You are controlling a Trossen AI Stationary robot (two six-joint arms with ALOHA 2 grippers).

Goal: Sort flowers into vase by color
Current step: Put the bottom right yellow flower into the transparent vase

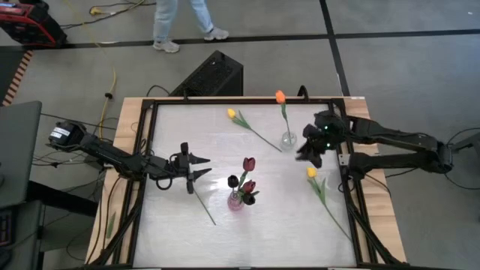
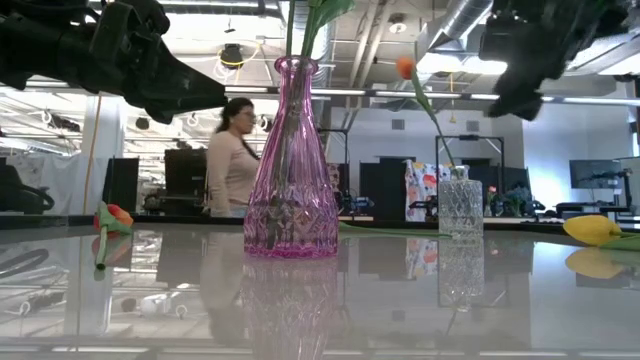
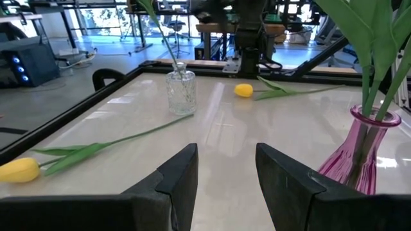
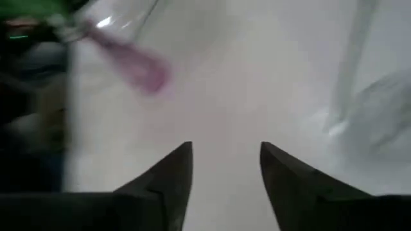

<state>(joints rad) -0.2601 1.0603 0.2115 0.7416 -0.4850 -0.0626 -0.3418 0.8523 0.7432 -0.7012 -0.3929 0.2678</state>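
Observation:
A pink vase (image 1: 235, 201) holds maroon tulips (image 1: 248, 163). A clear vase (image 1: 289, 139) holds one orange tulip (image 1: 280, 96). Two yellow tulips lie flat on the table, one at the far side (image 1: 232, 114) and one at the right (image 1: 311, 172). An orange-red tulip (image 2: 112, 215) lies near the left side, its stem (image 1: 204, 208) showing below my left gripper (image 1: 208, 166). That gripper hovers open left of the pink vase (image 3: 366, 151). My right gripper (image 1: 306, 154) hovers open just right of the clear vase, above the table; its wrist view is blurred.
A raised dark frame (image 1: 142, 150) borders the white tabletop. Bare surface lies along the near edge (image 1: 255, 240) and between the two vases. A person (image 2: 232, 155) walks beyond the far edge (image 1: 180, 22).

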